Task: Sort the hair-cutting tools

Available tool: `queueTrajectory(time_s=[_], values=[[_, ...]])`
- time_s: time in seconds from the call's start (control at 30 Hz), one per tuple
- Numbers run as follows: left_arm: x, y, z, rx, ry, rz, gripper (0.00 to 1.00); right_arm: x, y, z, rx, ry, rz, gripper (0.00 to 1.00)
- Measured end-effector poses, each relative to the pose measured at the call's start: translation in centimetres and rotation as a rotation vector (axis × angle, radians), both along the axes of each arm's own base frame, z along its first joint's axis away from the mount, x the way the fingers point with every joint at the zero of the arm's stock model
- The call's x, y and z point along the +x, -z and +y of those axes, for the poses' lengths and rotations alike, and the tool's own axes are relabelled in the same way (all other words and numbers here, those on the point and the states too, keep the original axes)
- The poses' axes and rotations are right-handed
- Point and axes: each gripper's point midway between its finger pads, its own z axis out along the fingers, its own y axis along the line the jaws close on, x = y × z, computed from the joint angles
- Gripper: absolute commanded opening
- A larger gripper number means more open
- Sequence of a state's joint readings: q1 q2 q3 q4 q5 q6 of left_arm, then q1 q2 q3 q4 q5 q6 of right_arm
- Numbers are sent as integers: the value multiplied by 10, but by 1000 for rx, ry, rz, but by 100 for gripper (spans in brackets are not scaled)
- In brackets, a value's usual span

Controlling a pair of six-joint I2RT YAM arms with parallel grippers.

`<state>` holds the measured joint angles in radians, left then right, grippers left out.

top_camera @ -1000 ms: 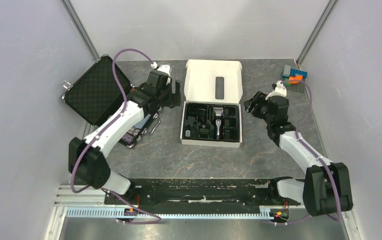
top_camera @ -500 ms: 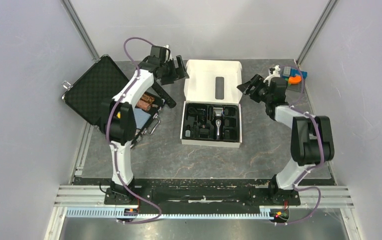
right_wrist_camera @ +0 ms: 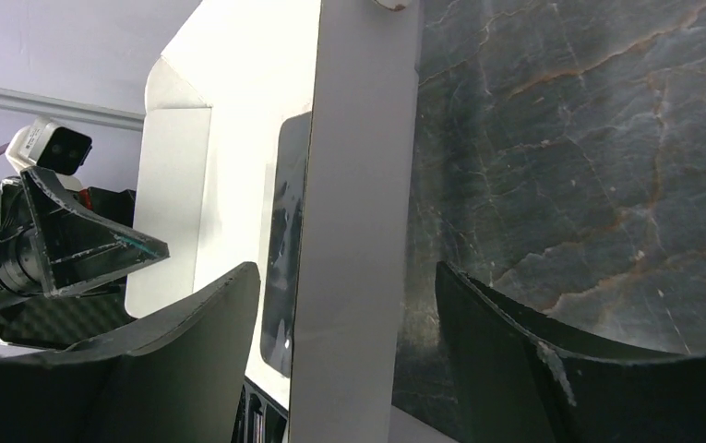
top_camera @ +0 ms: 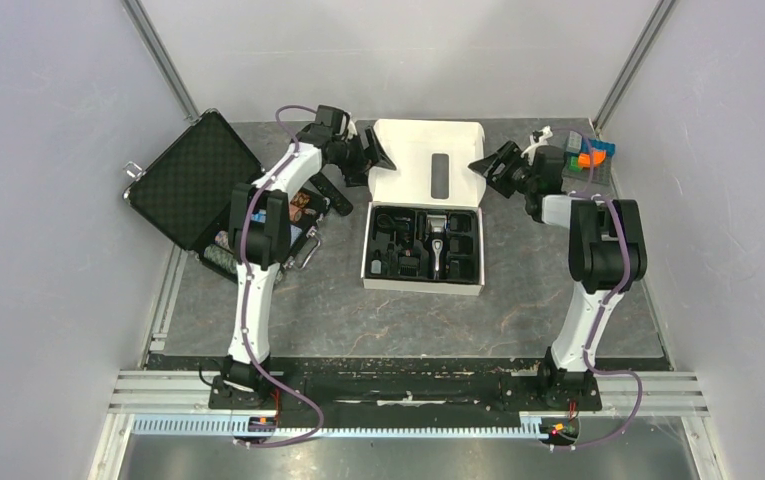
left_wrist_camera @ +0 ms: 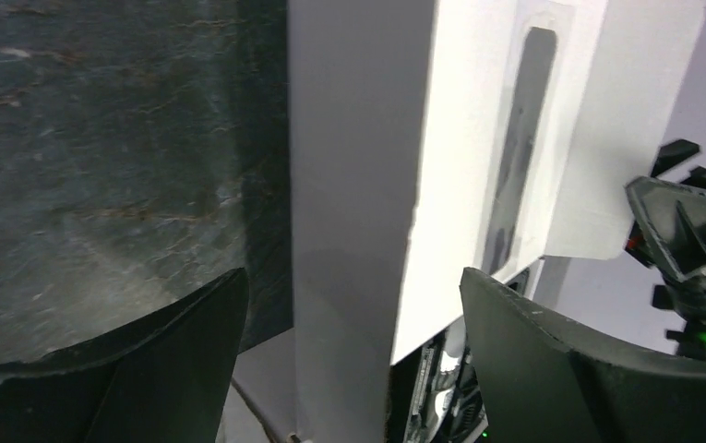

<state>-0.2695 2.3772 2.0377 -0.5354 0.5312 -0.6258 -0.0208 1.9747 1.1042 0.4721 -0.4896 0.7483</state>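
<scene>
One clipper (top_camera: 438, 247), silver and black, lies upright-ish in the middle slot of the white box's tray (top_camera: 423, 288), bang in the centre of the table (top_camera: 358, 330). The comb attachments (top_camera: 398, 255) sit in the black slots on either side of it. There are several, but it's black on black, so I can't get a firm count.

The box's one lid (top_camera: 408, 170) is flipped open toward the back wall, with a dark window slot in the middle. Both arms are at it, one per side. The left gripper (top_camera: 376, 158) straddles the lid's left edge with its jaws spread wide. In its wrist view the white flap stands between the two fingers (left_wrist_camera: 146, 369) with a gap on each side. The right gripper (top_camera: 483, 165) is the same on the right edge: jaws wide, the lid's edge between them, nothing pinched that I can see.

Further out, one open black case (top_camera: 193, 180) is at the left and a little pile of coloured blocks (top_camera: 588, 152) sits in the far right corner.
</scene>
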Motion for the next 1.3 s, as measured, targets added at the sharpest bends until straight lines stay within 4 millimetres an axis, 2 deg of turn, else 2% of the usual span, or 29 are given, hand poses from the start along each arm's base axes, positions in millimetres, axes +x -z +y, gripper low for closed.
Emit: queueTrajectory(time_s=[0.13, 0.23, 0.4, 0.77, 0.87, 1.0, 1.3], values=[[4, -12, -10, -72, 19, -22, 89, 5, -3, 4, 18, -18, -8, 71], [7, -21, -16, -113, 33, -54, 89, 7, -12, 7, 31, -36, -39, 71], [1, -34, -17, -162, 38, -85, 89, 6, -23, 10, 45, -59, -71, 69], [-28, -93, -12, -239, 56, -202, 89, -19, -94, 18, 28, -114, -244, 68], [-36, -105, -9, -246, 59, -237, 89, -26, -104, 19, 13, -121, -273, 68], [-45, -112, -6, -243, 53, -265, 89, -35, -110, 24, -12, -135, -293, 68], [-79, -106, 5, -144, 46, -332, 89, -67, -116, 42, -118, -162, -326, 69]])
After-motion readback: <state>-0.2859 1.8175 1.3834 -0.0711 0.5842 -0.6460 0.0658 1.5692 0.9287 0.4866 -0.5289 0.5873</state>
